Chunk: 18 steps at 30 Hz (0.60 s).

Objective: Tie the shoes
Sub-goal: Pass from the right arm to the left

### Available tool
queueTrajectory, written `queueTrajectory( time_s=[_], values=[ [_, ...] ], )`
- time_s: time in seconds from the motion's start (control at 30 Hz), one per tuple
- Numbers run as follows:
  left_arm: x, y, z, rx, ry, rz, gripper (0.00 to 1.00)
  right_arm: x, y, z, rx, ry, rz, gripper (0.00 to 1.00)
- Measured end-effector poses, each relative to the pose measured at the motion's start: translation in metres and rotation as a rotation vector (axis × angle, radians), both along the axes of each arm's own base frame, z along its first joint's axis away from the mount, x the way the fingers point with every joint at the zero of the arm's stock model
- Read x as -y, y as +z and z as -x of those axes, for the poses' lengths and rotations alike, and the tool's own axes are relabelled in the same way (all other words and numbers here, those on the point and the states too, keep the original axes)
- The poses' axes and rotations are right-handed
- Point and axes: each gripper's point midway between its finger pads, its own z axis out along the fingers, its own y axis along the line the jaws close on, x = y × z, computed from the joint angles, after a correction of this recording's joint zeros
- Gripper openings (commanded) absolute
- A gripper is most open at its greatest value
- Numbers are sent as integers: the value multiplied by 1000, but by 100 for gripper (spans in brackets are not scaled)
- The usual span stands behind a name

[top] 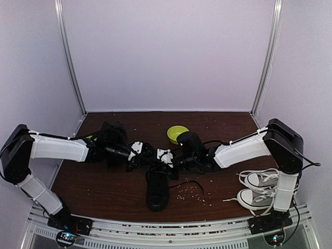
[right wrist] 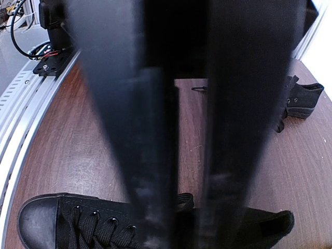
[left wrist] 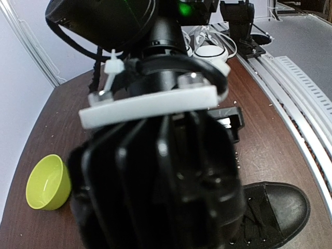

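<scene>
One black shoe (top: 157, 189) lies mid-table with its toe toward the near edge; it also shows in the left wrist view (left wrist: 275, 207) and the right wrist view (right wrist: 67, 220). The other black shoe (right wrist: 303, 98) lies behind the left arm (top: 112, 130). Both grippers meet over the heel end of the middle shoe. My right gripper (top: 165, 156) is slightly open, its tips (right wrist: 189, 228) at a black lace loop (right wrist: 182, 199); whether it pinches the loop does not show. My left gripper (top: 141, 152) is a dark blur in its own view, its jaws hidden. A loose lace end (top: 189, 183) lies on the table.
A yellow-green bowl (top: 177, 134) stands behind the right gripper, also seen in the left wrist view (left wrist: 47, 182). A grey-and-white pair of sneakers with white laces (top: 259, 189) sits at the near right. Crumbs (top: 191, 193) are scattered by the shoe. White walls enclose the table.
</scene>
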Motion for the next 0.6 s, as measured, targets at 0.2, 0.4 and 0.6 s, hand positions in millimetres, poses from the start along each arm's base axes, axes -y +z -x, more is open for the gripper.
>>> queueTrajectory(
  time_s=[0.2, 0.4, 0.6],
  values=[
    [1, 0, 0, -34, 20, 0, 0, 1, -2, -2, -4, -17, 12, 43],
    [-8, 3, -6, -95, 174, 38, 0, 21, 12, -1, -13, -91, 25, 51],
    [-14, 7, -9, -171, 367, 103, 0, 67, 57, -8, -62, -334, 72, 52]
  ],
)
